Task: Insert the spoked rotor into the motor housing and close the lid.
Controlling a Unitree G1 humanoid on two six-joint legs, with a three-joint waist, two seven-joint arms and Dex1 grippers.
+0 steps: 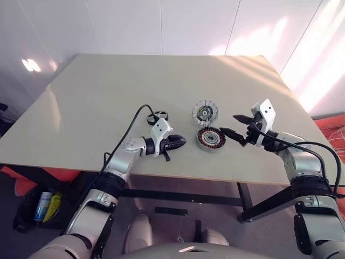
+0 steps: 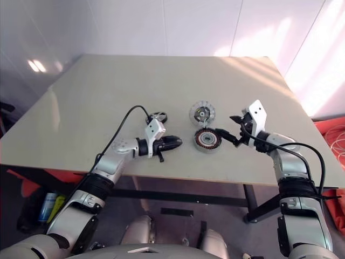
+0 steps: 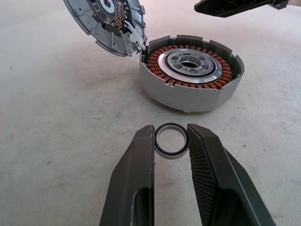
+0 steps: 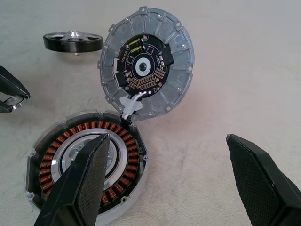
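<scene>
The motor housing (image 1: 210, 138) sits near the table's front edge, its coppery windings and silver centre ring showing. The lid (image 1: 205, 112) leans tilted against the housing's far rim, inner face with a circuit board toward me, joined by a white connector (image 4: 128, 104). The spoked rotor (image 1: 158, 114) lies flat on the table to the left of the lid. My left gripper (image 3: 170, 128) hovers left of the housing, shut on a small plain ring (image 3: 171, 156). My right gripper (image 4: 165, 139) stands wide open just right of the housing, one finger (image 4: 87, 179) over its rim, holding nothing.
The beige table (image 1: 108, 91) stretches bare behind and to the left. Its front edge (image 1: 178, 174) runs just below both grippers. A black cable (image 1: 129, 127) loops over the left arm. A bin (image 1: 40, 208) stands on the floor at lower left.
</scene>
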